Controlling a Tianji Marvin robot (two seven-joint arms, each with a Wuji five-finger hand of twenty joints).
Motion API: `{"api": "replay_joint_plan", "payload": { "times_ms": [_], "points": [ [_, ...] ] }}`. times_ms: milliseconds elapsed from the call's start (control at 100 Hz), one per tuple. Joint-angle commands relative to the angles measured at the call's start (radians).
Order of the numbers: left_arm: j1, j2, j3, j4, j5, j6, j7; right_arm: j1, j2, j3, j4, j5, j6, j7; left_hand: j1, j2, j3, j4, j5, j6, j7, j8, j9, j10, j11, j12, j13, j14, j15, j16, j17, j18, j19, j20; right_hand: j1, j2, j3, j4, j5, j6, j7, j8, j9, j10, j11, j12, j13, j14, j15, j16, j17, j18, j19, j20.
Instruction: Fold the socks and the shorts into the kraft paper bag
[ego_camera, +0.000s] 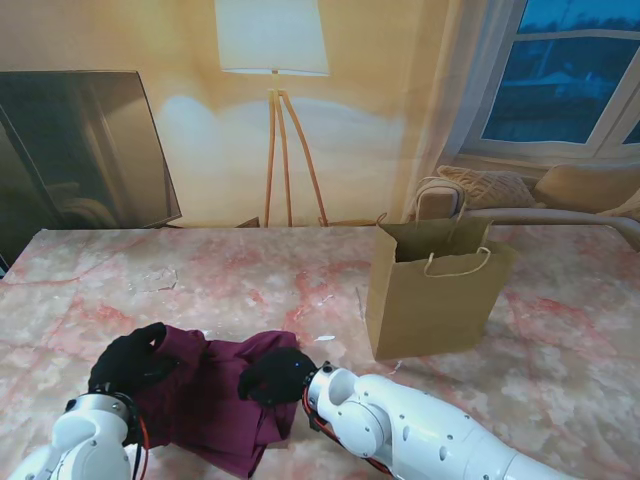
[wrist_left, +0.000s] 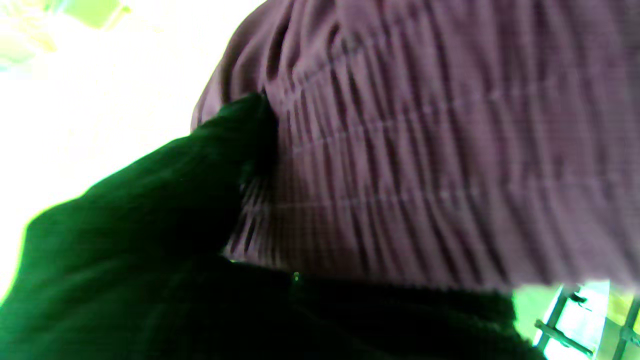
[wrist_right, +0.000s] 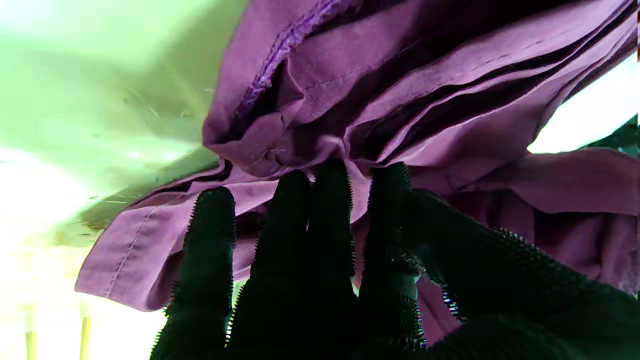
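Left hand's fingers grip and right hand's press on the maroon shorts (ego_camera: 215, 395), partly folded; kraft paper bag (ego_camera: 435, 300) stands unfilled; socks unseen.

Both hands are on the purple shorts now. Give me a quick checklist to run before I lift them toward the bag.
1. Left hand closed on the purple fabric shorts: ok; the left wrist view shows the gathered waistband against the fingers.
2. Right hand gripping cloth: cannot tell; fingers press into the folds.
3. Shorts neatly folded: not ok, bunched.
4. Brown kraft paper bag upright, mouth open: ok.
5. Socks located: cannot tell; none visible.
6. Pink marble-patterned table free between shorts and bag: ok.
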Motion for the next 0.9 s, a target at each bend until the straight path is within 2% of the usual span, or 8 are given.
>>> {"api": "replay_joint_plan", "payload": {
  "times_ms": [0,220,450,540,600,620,750,890],
  "points": [
    [-0.018,-0.009,0.032,-0.017,-0.005,0.011,0.011,-0.016,-0.006,-0.019,0.040,0.001,0.008,0.021,0.014,0.014,0.056,0.081,0.050,-0.016,0.039,-0.012,0.044,-0.009,0.019,-0.015,0.039,-0.011,-0.018,-0.003,0.033,-0.032,0.047,-0.014,-0.021,0.016,-0.012,-0.018,-0.028,0.007,-0.013,-0.009,-0.007,0.031,-0.015,-0.022,0.019,0.105,-0.005,-0.031,-0.009,-0.009,-0.019,-0.032],
    [-0.105,-0.004,0.168,0.019,0.083,0.122,0.023,-0.010,-0.008,-0.026,0.046,0.015,0.012,0.036,0.002,0.021,0.040,0.084,0.049,-0.021,0.026,-0.033,0.047,-0.019,0.010,-0.044,0.045,-0.031,-0.025,-0.019,0.062,-0.069,0.042,-0.049,-0.028,0.025,-0.019,-0.013,-0.030,0.018,-0.022,-0.008,-0.015,0.033,-0.020,-0.024,0.013,0.106,-0.006,-0.034,-0.011,-0.011,-0.018,-0.032],
    [-0.143,-0.005,0.243,0.043,0.055,0.143,0.016,-0.016,-0.002,-0.018,0.035,0.015,0.005,0.041,0.009,0.026,0.022,0.082,0.046,-0.005,0.027,-0.056,0.046,-0.009,0.004,-0.074,0.045,-0.023,-0.025,-0.044,0.074,-0.074,0.046,-0.072,-0.040,0.031,-0.025,0.002,-0.034,0.024,-0.037,-0.004,-0.021,0.034,-0.025,-0.026,0.009,0.103,-0.009,-0.038,-0.010,-0.011,-0.018,-0.032],
    [-0.152,-0.001,0.267,0.046,0.067,0.157,0.005,-0.019,0.001,-0.011,0.028,0.017,-0.001,0.042,0.009,0.029,0.013,0.080,0.044,-0.002,0.025,-0.063,0.045,-0.009,0.001,-0.082,0.045,-0.025,-0.029,-0.050,0.073,-0.075,0.045,-0.076,-0.056,0.034,-0.028,0.015,-0.038,0.025,-0.048,0.001,-0.028,0.033,-0.028,-0.027,0.004,0.104,-0.011,-0.040,-0.011,-0.012,-0.019,-0.032],
    [-0.158,0.000,0.277,0.054,0.081,0.162,0.005,-0.029,0.008,0.002,0.011,0.008,-0.008,0.038,0.011,0.030,0.010,0.079,0.043,-0.003,0.026,-0.066,0.045,-0.010,-0.001,-0.086,0.045,-0.025,-0.031,-0.053,0.072,-0.077,0.043,-0.078,-0.111,0.041,-0.043,0.067,-0.044,0.030,-0.086,0.035,-0.043,0.033,-0.033,-0.028,-0.003,0.105,-0.013,-0.042,-0.011,-0.013,-0.021,-0.032],
    [-0.160,0.000,0.280,0.056,0.083,0.164,0.005,-0.034,0.010,0.008,0.004,0.003,-0.010,0.035,0.011,0.030,0.009,0.079,0.043,-0.003,0.026,-0.066,0.045,-0.009,-0.001,-0.087,0.045,-0.024,-0.031,-0.054,0.072,-0.077,0.043,-0.079,-0.125,0.037,-0.051,0.072,-0.047,0.032,-0.093,0.040,-0.045,0.034,-0.034,-0.029,-0.005,0.105,-0.014,-0.042,-0.011,-0.012,-0.021,-0.032],
    [-0.170,-0.003,0.289,0.069,0.090,0.179,0.020,-0.081,0.034,0.062,-0.064,-0.039,-0.031,0.012,0.013,0.030,0.007,0.080,0.043,-0.002,0.029,-0.069,0.044,-0.009,0.000,-0.089,0.045,-0.023,-0.031,-0.056,0.071,-0.080,0.043,-0.082,-0.175,-0.012,-0.102,0.069,-0.077,0.032,-0.116,0.052,-0.066,0.034,-0.044,-0.032,-0.016,0.106,-0.019,-0.043,-0.013,-0.012,-0.024,-0.033],
    [-0.177,-0.005,0.294,0.075,0.099,0.197,0.029,-0.149,0.069,0.147,-0.162,-0.095,-0.047,0.011,0.014,0.029,0.006,0.080,0.042,-0.002,0.030,-0.072,0.045,-0.007,0.001,-0.092,0.046,-0.022,-0.029,-0.058,0.074,-0.080,0.042,-0.084,-0.185,-0.039,-0.126,0.067,-0.083,0.036,-0.127,0.061,-0.069,0.034,-0.047,-0.034,-0.017,0.107,-0.021,-0.044,-0.012,-0.013,-0.026,-0.032]
  ]
}}
